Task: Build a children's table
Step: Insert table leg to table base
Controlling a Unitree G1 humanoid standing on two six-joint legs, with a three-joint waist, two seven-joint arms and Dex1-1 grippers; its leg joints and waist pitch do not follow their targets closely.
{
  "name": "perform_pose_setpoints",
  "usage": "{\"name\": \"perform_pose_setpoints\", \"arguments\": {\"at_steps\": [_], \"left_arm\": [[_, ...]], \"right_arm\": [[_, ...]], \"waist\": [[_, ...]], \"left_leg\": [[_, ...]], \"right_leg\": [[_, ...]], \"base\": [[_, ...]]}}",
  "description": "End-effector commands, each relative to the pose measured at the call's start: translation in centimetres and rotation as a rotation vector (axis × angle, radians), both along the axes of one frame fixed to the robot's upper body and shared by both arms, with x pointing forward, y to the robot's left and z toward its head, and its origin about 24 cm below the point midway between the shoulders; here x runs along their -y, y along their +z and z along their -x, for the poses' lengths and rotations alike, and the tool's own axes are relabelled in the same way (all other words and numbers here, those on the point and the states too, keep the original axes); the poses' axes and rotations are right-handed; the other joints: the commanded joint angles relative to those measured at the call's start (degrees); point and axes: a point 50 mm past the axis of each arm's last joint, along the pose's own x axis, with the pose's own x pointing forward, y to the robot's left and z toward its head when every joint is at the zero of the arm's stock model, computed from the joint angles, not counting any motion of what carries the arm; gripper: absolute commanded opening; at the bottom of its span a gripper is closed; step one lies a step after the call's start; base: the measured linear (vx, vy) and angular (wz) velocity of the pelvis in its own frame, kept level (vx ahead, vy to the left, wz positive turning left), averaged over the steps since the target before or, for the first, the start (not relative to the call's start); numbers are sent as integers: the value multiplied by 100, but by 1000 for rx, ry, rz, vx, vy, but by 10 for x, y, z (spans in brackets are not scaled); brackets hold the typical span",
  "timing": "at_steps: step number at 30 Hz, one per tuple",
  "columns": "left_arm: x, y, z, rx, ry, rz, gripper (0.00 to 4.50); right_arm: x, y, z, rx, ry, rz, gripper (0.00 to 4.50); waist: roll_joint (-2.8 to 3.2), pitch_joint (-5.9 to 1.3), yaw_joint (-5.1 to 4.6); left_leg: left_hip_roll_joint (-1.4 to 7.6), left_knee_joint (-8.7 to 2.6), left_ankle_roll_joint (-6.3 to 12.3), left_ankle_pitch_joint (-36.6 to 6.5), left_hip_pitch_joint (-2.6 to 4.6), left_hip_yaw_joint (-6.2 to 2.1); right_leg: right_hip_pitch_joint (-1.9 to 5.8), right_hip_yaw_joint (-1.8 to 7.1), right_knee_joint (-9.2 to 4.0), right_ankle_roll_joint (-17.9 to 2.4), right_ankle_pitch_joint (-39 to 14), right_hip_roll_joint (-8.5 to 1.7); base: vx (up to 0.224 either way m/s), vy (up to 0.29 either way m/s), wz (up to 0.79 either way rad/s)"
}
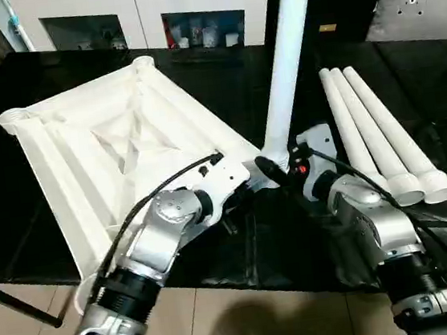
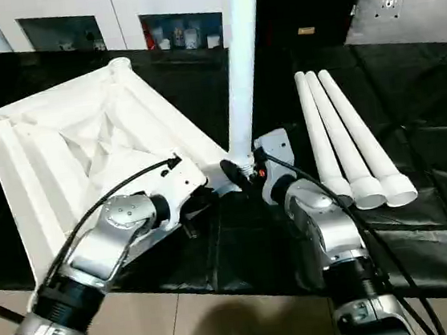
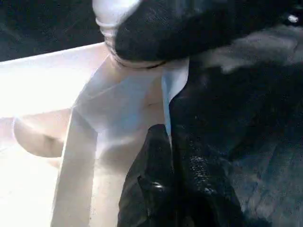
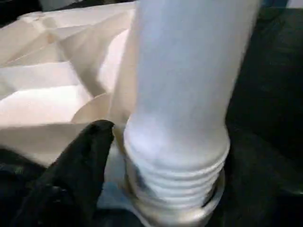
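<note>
White leg (image 1: 287, 55) upright in tabletop (image 1: 108, 148) corner socket; right gripper (image 1: 276, 168) jaws spread around collar, left gripper (image 3: 165, 179) jaws pressed together.

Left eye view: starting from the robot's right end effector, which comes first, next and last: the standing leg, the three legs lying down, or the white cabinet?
1. The standing leg, upright right at the right end effector, its threaded end in the tabletop's near corner socket.
2. The three lying legs, side by side on the black table, to the right.
3. The white cabinet, beyond the table's far edge.
</note>
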Motion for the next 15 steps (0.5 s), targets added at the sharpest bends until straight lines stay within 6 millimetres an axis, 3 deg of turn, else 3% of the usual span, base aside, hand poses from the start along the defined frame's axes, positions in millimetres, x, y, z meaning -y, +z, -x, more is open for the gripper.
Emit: {"name": "perform_pose_setpoints", "arguments": {"at_steps": [1,5,9,15], "left_arm": [[-9,-7,2,-12,-47,-68,0],[-14,-8,6,-16,-121,-86,0],[-23,-12,9,-44,-187,-118,0],[-30,-15,12,-62,-213,-141,0]], "right_arm": [[7,-3,8,0,93,28,418],[21,3,12,27,172,57,446],[33,15,13,51,246,56,446],[29,14,20,31,319,55,446]], "waist": [[0,-323,32],[6,-336,40],[27,-323,52],[-6,-310,46]], "left_leg": [[407,-403,473,-702,-15,-161],[407,-385,592,-533,-33,-161],[420,-382,701,-511,-37,-160],[427,-388,696,-529,-36,-155]], "right_leg": [[338,359,-449,-1363,-812,-559],[346,351,-409,-1425,-554,-551],[334,347,-409,-1459,-507,-560],[326,343,-411,-1475,-615,-558]], "base": [[0,0,0],[0,0,0],[0,0,0],[0,0,0]]}}
